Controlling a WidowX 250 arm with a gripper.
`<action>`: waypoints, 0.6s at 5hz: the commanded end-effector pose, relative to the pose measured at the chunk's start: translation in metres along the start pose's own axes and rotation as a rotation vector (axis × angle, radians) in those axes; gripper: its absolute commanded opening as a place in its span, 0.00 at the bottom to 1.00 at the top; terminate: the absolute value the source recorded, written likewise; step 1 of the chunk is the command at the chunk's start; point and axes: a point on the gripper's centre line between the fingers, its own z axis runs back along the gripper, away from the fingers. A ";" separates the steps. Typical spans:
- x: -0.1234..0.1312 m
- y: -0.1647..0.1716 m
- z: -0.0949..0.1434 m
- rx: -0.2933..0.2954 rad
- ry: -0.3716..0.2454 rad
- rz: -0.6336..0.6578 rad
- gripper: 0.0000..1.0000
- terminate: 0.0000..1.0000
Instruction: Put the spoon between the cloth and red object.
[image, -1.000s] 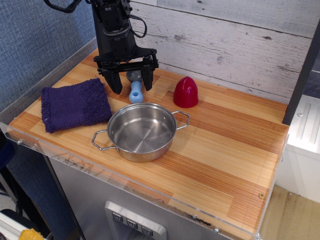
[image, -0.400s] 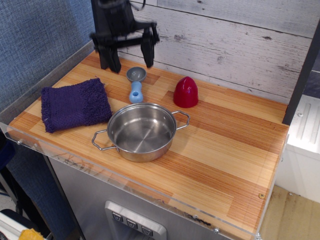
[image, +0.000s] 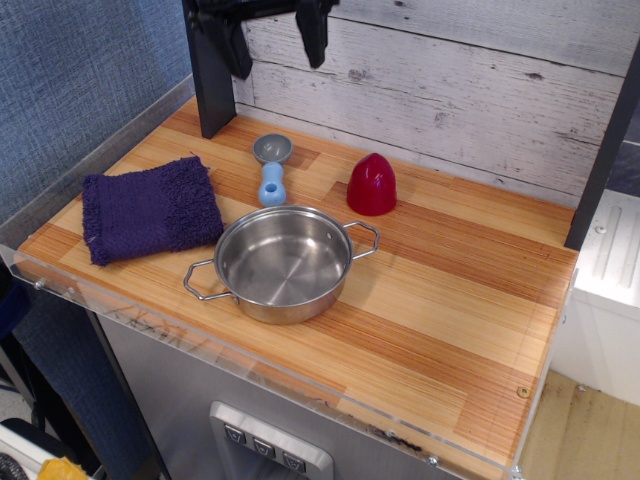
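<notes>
Compared with one second earlier, when the gripper (image: 275, 45) straddled the spoon (image: 271, 167) at the tabletop, the gripper has risen to the top edge of the view, high above the wooden table (image: 440, 300); its two dark fingers hang spread apart with nothing between them. The spoon lies where it lay before, flat on the wood, its round grey bowl toward the back wall and its chunky light-blue handle pointing toward the pot (image: 283, 263), just short of the pot's rim. It sits between the cloth (image: 150, 208) on the left and the red object (image: 372, 185) on the right, apart from both. The cloth is a dark purple, roughly square terry towel with frayed edges, lying flat. The red object is a glossy plastic dome with a rounded, pointed top, standing upright. The pot is polished steel, shallow and round, with two wire loop handles. The tabletop shows striped butcher-block grain; the back wall (image: 480, 90) is whitewashed planking.
</notes>
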 end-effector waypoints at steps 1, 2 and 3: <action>-0.016 -0.009 0.027 -0.008 -0.062 -0.098 1.00 0.00; -0.016 -0.009 0.027 -0.008 -0.062 -0.098 1.00 0.00; -0.016 -0.009 0.027 -0.008 -0.062 -0.098 1.00 1.00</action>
